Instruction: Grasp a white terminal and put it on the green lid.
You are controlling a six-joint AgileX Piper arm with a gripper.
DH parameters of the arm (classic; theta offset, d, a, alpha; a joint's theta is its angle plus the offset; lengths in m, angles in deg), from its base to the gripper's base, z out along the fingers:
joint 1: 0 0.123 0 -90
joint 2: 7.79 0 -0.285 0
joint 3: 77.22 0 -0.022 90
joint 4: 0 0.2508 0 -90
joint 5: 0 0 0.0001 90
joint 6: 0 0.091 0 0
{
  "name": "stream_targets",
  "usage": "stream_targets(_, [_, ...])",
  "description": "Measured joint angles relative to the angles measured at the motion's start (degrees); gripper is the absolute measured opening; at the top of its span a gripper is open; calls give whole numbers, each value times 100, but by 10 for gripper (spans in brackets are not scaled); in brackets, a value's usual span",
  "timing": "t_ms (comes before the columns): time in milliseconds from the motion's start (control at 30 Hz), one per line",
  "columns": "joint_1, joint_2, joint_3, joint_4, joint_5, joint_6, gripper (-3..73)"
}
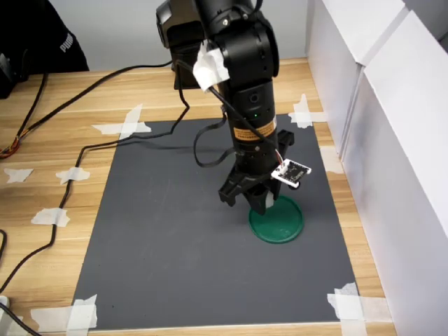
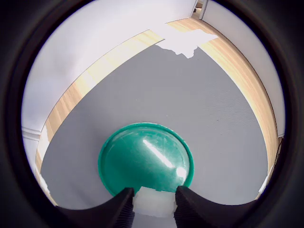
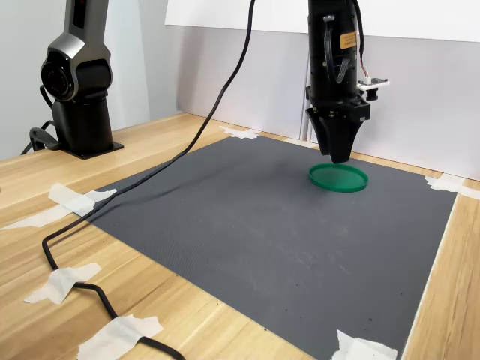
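Note:
The green lid (image 1: 276, 222) (image 2: 145, 159) (image 3: 339, 178) lies flat on the dark grey mat. My gripper (image 1: 260, 201) (image 2: 153, 202) (image 3: 340, 156) hangs just above the lid's edge, pointing down. In the wrist view the white terminal (image 2: 153, 201) sits clamped between the two black fingers (image 2: 118, 211), over the lid's near rim. In both exterior views the terminal is mostly hidden by the fingers; a white bit (image 1: 265, 202) shows in the first exterior view.
The grey mat (image 1: 175, 238) (image 3: 262, 225) is taped to a wooden table with white tape pieces (image 1: 122, 126) at its corners. White walls (image 1: 392, 140) stand close at the first exterior view's right. A black cable (image 3: 142, 187) trails over the mat. A second arm's base (image 3: 75, 82) stands at the second exterior view's left.

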Motion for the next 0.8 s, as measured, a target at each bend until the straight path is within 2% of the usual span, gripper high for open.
stream_targets(300, [0,99,0,112,-143,-422,321])
stream_targets(433, [0,104,0,262,-170,-656,321])
stream_targets(800, [0,226,0,228,-136,-733,321])
